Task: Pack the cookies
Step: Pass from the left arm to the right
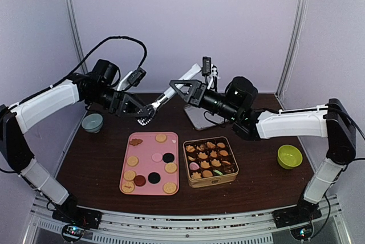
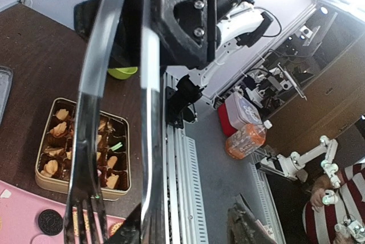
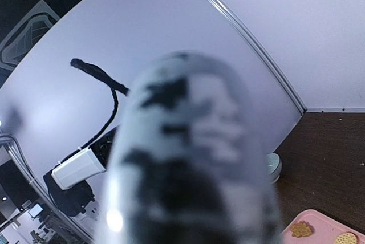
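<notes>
Now | tongs are pinched by right end effector over counter's far side, likely for a handover | left end effector: grip cannot be told | cookies are laid on pink tray, near edge

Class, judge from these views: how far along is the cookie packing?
Done: the gold tin looks nearly full. In hand: metal tongs in mid-air between the left fingers and right fingers, carrying no cookie. Left: roughly a dozen cookies on the pink tray.
</notes>
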